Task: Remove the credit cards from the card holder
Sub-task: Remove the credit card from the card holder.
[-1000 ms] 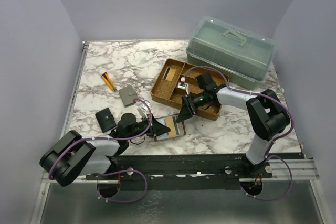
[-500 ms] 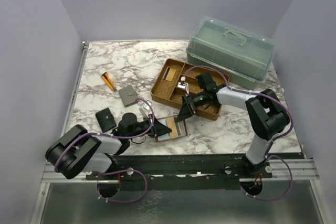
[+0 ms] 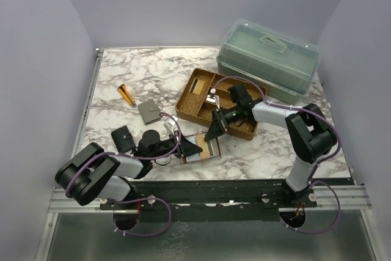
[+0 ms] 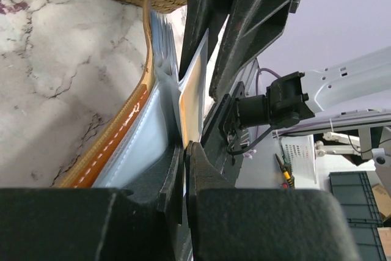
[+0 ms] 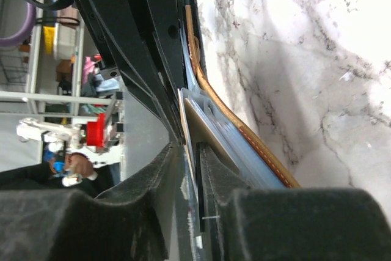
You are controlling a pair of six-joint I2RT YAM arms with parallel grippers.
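Note:
The brown card holder (image 3: 206, 149) lies open near the table's front edge, with its light-blue inside (image 4: 146, 145) and stitched brown rim (image 5: 256, 145) showing. My left gripper (image 3: 194, 149) comes in from the left. Its jaws (image 4: 186, 146) are shut on a thin tan-faced leaf of the holder. My right gripper (image 3: 212, 136) comes in from the right. Its jaws (image 5: 197, 146) are closing on a tan credit card (image 5: 211, 136) that sticks out of a pocket. The two grippers face each other closely. Any other cards are hidden.
A wicker tray (image 3: 195, 105) stands just behind the holder, and a clear lidded box (image 3: 269, 59) sits at the back right. A grey wallet (image 3: 148, 110), a black wallet (image 3: 124, 139) and an orange marker (image 3: 126, 95) lie to the left.
My left gripper has moved only slightly to the right. The right gripper has hardly moved.

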